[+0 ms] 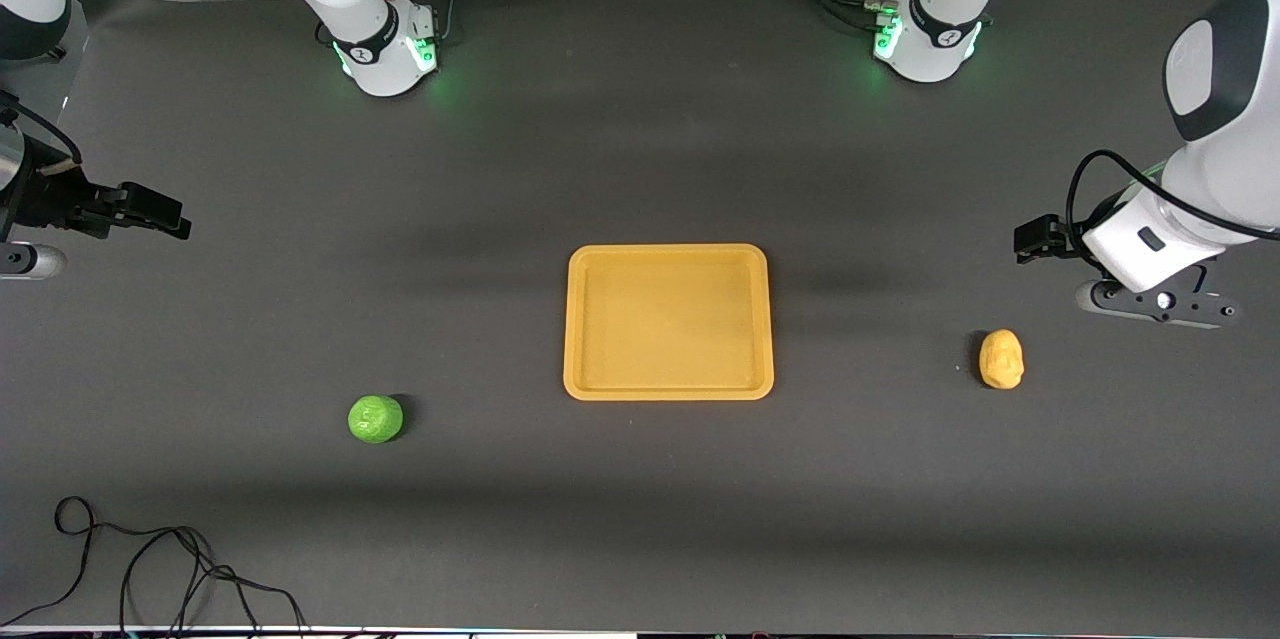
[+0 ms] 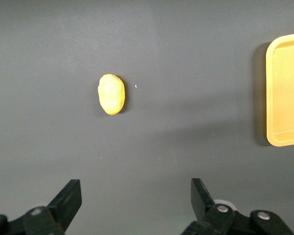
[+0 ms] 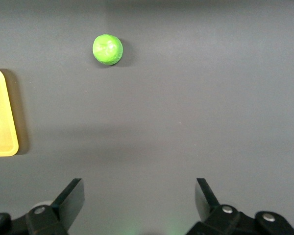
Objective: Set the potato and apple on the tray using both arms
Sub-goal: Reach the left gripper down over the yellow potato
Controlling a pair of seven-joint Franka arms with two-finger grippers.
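Nothing is picked yet: both grippers, left (image 2: 132,200) and right (image 3: 139,200), hang wide open at the desk's ends, seemingly needing to descend on the potato (image 1: 1001,359) and the apple (image 1: 375,418) flanking the mid-desk tray (image 1: 668,389).

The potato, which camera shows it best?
The left wrist view: the potato shows large and unobstructed on the dark table. The front view shows it smaller, toward the left arm's end. The right wrist view misses it.
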